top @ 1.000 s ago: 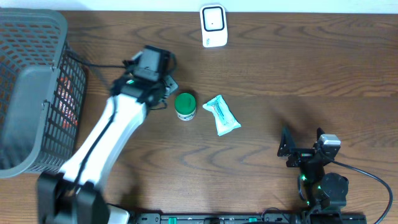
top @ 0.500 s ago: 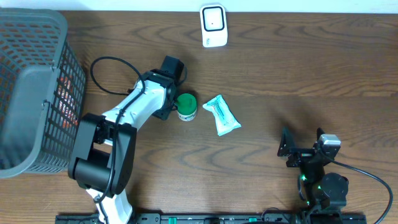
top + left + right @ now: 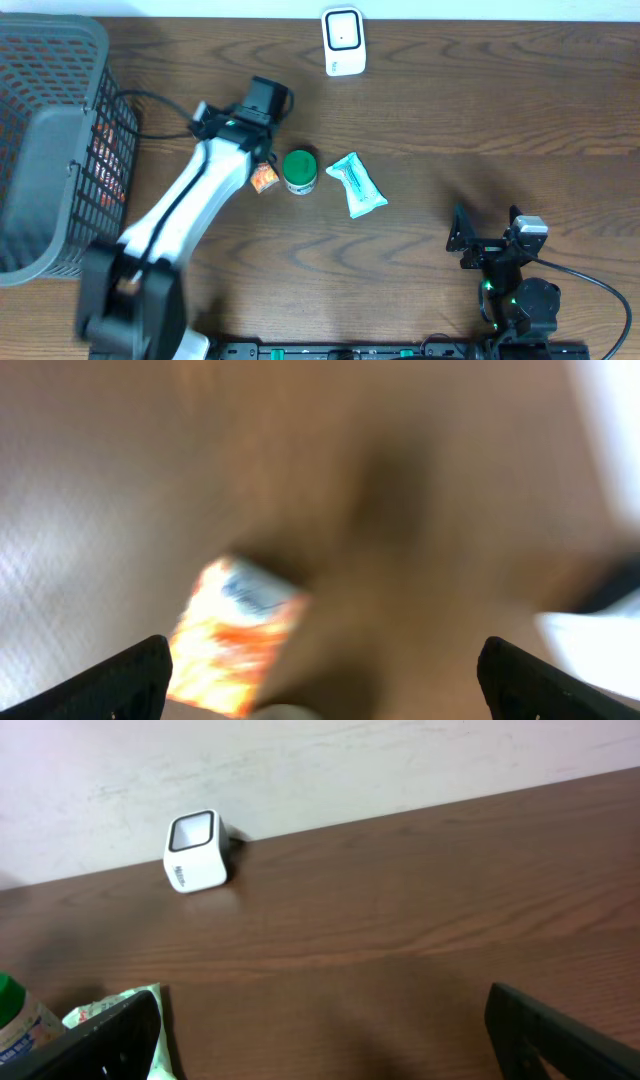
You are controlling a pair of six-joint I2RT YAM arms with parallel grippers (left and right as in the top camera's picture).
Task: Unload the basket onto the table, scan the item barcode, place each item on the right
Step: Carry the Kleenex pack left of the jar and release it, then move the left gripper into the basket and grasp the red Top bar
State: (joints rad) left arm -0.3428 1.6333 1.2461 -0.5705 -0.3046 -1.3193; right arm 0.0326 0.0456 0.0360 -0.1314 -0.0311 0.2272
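Our left claw (image 3: 322,685) stands wide with nothing between its fingers, over the small orange packet (image 3: 263,179). The packet lies on the counter (image 3: 450,110) close against the green-lidded bottle (image 3: 298,170); we cannot tell whether they touch. The right claw (image 3: 486,240) sits wide and empty near the front edge. The scanner (image 3: 342,41) stands well apart at the far edge. We judge it best to come down square on the packet, fingers clear of the bottle, grip its edges so no print is covered, then show the barcode side flat to the scanner window. The wrist view is blurred, so we cannot find the barcode yet
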